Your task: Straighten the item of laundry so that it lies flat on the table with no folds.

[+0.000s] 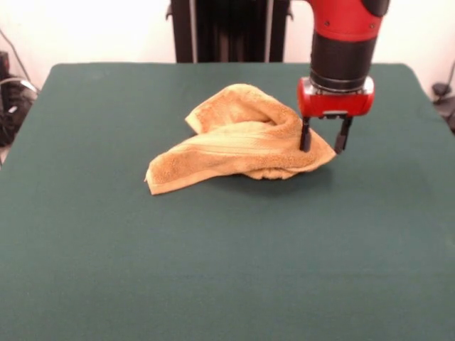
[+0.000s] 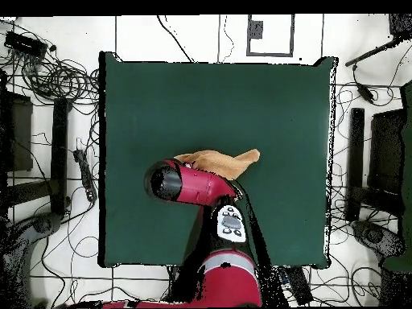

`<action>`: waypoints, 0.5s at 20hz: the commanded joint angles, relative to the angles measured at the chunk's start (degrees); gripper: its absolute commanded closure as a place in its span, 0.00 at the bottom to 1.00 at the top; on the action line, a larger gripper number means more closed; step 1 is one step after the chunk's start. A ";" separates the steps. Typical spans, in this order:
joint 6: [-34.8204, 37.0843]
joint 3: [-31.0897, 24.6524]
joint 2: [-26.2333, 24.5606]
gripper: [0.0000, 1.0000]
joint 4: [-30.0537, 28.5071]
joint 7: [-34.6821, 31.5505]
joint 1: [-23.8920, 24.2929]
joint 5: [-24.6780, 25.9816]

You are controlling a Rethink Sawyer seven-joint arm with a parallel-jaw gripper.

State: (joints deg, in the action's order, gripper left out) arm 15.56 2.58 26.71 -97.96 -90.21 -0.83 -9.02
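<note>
The towel point(image 1: 238, 138) sits bunched and folded near the middle of the table point(image 1: 213, 270), nothing flattened yet, while the gripper point(image 1: 324, 142) hangs with jaws spread over its right corner.

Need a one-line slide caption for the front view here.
Sawyer's open gripper straddles the right edge of a crumpled orange-tan towel on the green table.

The towel point(image 1: 238, 138) is orange-tan terry, with a paler woven band crossing its folded middle. It lies on a dark green table point(image 1: 227, 270). The gripper point(image 1: 324, 138) has a red body (black fingers).
</note>
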 commanded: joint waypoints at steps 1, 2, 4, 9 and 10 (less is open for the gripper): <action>-2.48 -0.85 -0.86 0.00 -4.08 -17.13 -1.68 -4.17; -2.72 -0.38 -0.88 0.00 -4.00 -17.12 -2.01 -4.13; -3.27 1.03 -1.05 0.00 -3.66 -17.44 -3.10 -4.19; -1.98 2.95 -1.08 1.00 -2.67 -17.87 -5.42 -5.12; -1.69 1.75 -0.92 1.00 -3.37 -18.22 -5.09 -5.96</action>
State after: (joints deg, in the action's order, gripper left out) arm 15.53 5.33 26.77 -98.12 -90.24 -3.01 -10.63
